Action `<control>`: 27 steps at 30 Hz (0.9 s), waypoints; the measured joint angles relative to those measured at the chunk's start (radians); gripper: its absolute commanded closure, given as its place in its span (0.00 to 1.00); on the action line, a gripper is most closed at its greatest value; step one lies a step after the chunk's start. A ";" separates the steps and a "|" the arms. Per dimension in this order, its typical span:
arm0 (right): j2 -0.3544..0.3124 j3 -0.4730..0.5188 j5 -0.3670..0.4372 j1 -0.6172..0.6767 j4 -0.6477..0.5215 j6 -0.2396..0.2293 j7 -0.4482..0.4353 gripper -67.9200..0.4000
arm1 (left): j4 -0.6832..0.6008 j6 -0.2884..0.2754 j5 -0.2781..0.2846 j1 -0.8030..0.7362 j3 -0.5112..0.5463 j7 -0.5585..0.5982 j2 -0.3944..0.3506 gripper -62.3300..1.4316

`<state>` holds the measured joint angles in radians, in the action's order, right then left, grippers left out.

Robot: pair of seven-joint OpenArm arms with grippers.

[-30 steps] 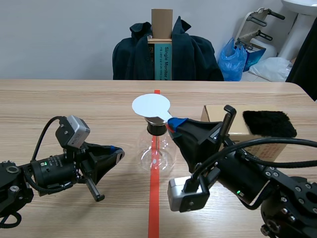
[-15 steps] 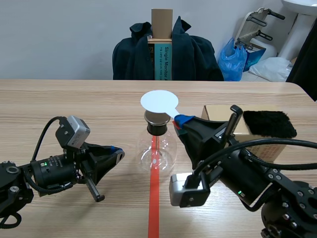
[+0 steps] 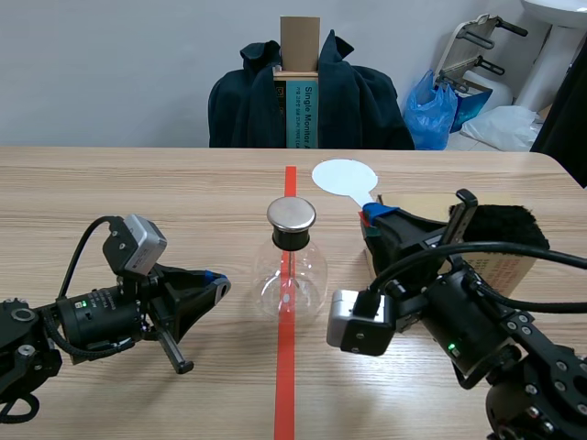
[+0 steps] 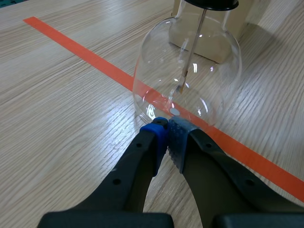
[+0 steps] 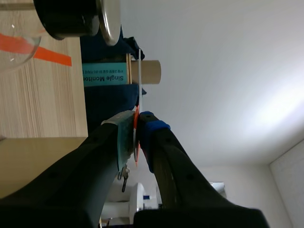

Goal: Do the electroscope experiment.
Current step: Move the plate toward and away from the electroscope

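Item: white disc (image 3: 344,174), which we judge light and flimsy; our right gripper (image 3: 371,215) pinches its handle, one o'clock of the flask (image 3: 290,270). Flask likely fragile and slippery; left gripper (image 4: 167,137) closed, empty.

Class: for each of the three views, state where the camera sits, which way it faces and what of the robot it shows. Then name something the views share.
Scene view: between the arms, facing across the table; both arms show, flanking the flask.
Left wrist view: on the left arm, looking forward and down past its left gripper, shut on nothing, at the flask.
Right wrist view: on the right arm, turned sideways, facing the far wall and ceiling; its right gripper is shut on the white disc paddle.
Shared: the flask appears in all three.
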<state>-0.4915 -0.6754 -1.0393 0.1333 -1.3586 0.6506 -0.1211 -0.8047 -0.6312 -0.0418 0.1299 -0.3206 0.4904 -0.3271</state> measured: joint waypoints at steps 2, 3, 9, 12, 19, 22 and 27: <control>0.000 0.000 0.000 0.000 0.000 0.000 0.024 0.98 | 0.000 0.003 0.000 0.000 0.000 0.000 0.000 0.93; 0.000 0.000 0.000 0.000 0.000 0.000 0.031 0.98 | 0.000 0.010 0.000 0.000 0.000 0.000 0.000 0.93; 0.000 0.000 0.000 0.000 0.000 0.000 0.027 0.98 | 0.000 0.018 0.000 0.000 0.000 0.000 0.000 0.93; 0.000 0.000 0.000 0.000 0.000 0.000 -0.018 0.98 | 0.000 0.018 0.000 0.000 0.000 0.000 0.000 0.93; -0.002 0.000 -0.009 0.000 0.000 0.000 -0.154 0.98 | 0.000 0.018 0.000 0.000 0.000 0.000 0.000 0.93; -0.002 0.000 -0.009 0.000 0.000 0.000 -0.211 0.98 | 0.000 0.018 0.000 0.000 0.000 0.000 0.000 0.93; -0.002 0.000 -0.012 0.000 0.000 0.000 -0.286 0.98 | 0.000 0.018 0.000 0.000 0.000 0.000 0.000 0.93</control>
<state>-0.4938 -0.6754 -1.0512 0.1333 -1.3586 0.6506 -0.4072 -0.8047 -0.6136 -0.0418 0.1299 -0.3206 0.4904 -0.3271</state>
